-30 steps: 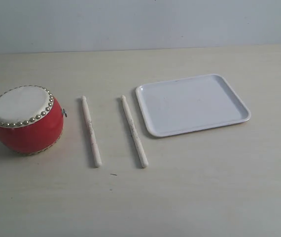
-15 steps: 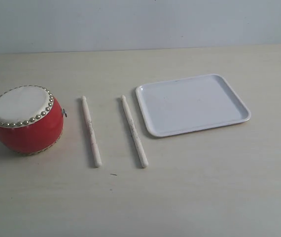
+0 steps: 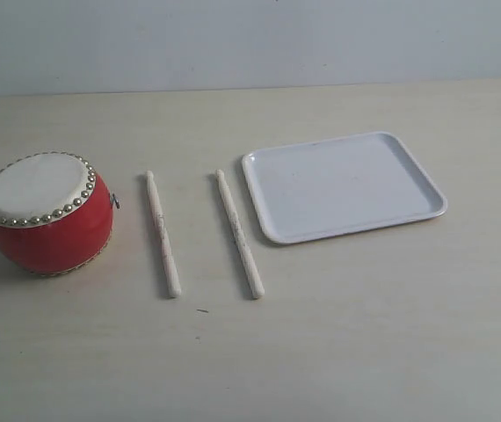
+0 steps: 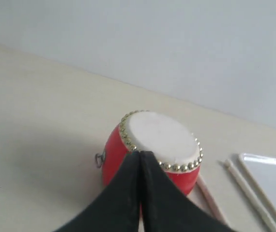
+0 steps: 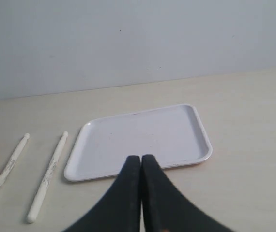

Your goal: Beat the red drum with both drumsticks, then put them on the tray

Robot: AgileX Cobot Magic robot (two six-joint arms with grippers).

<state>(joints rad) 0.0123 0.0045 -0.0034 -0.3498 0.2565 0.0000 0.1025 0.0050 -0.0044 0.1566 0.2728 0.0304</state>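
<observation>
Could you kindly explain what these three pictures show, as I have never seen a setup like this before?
This is a two-armed robot. One picture is from a camera off the arms, looking over the table; the other two are from a camera on each wrist. The dark wedges there are the left hand and the right hand, both shut, holding nothing. On the table are a red drum, two drumsticks lying side by side, and a white tray.

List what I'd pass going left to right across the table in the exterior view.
red drum → drumstick beside the drum → drumstick beside the tray → tray
</observation>
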